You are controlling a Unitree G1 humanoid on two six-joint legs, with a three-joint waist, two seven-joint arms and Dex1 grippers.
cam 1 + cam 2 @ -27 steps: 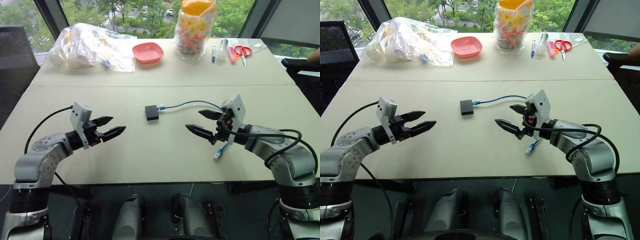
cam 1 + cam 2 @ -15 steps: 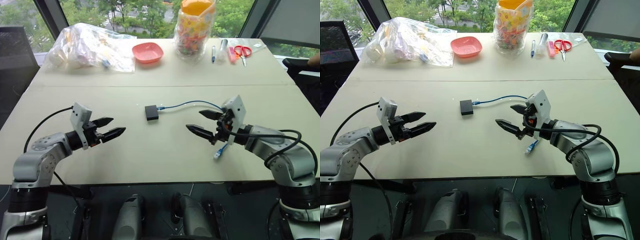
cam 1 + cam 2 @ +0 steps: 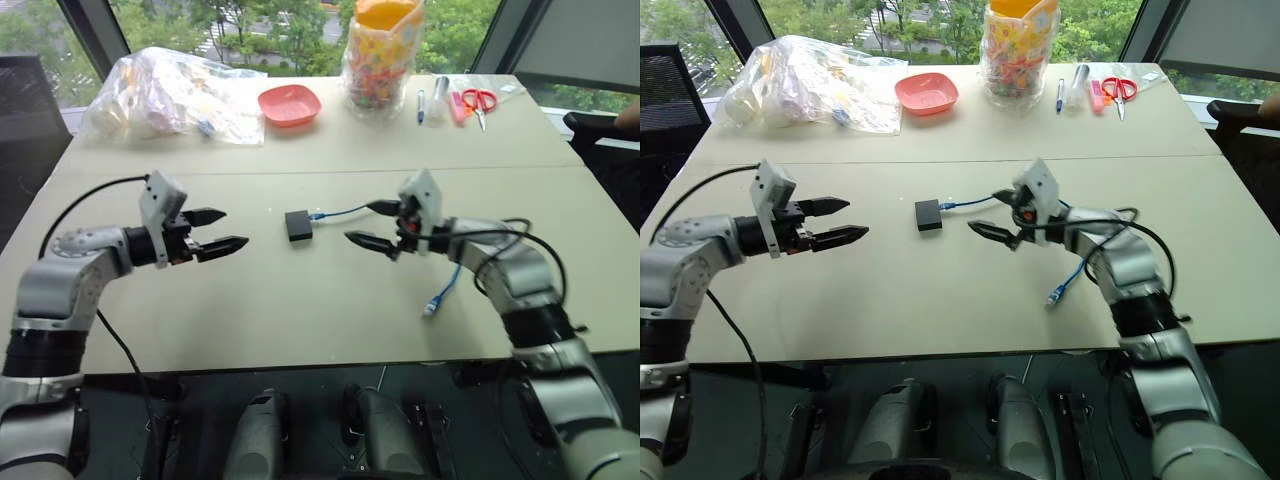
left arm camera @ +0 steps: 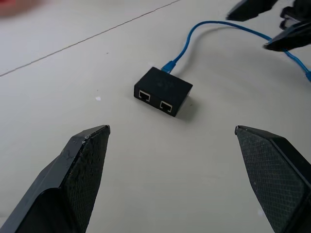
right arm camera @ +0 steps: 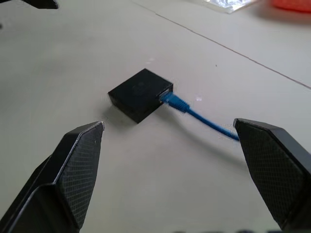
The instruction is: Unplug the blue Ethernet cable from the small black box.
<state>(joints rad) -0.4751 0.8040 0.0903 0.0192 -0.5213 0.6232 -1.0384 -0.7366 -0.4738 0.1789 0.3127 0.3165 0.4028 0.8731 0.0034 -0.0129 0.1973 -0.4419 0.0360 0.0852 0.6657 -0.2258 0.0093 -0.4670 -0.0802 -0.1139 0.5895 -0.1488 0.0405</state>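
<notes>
The box point(image 3: 298, 225) lies flat on the desk point(image 3: 300, 310), in the open stretch between the two sets of jaws and touched by neither. The cable point(image 3: 340, 212) is plugged into the side of the box that faces the right jaws point(image 3: 367, 224); from there it runs under those jaws, and its free plug lies on the desk beyond them, below the right forearm.

The left jaws point(image 3: 218, 229) stand wide and empty, hovering level over the desk, tips aimed at the box from a short way off. In the left wrist view the box point(image 4: 163, 91) sits straight ahead between the spread fingers point(image 4: 82, 165), its two empty ports facing them.

The right jaws also stand wide and hold nothing, tips near the box's cable side. In the right wrist view the plugged end of the cable point(image 5: 177, 104) lies ahead, centred between the fingers point(image 5: 73, 165).
</notes>
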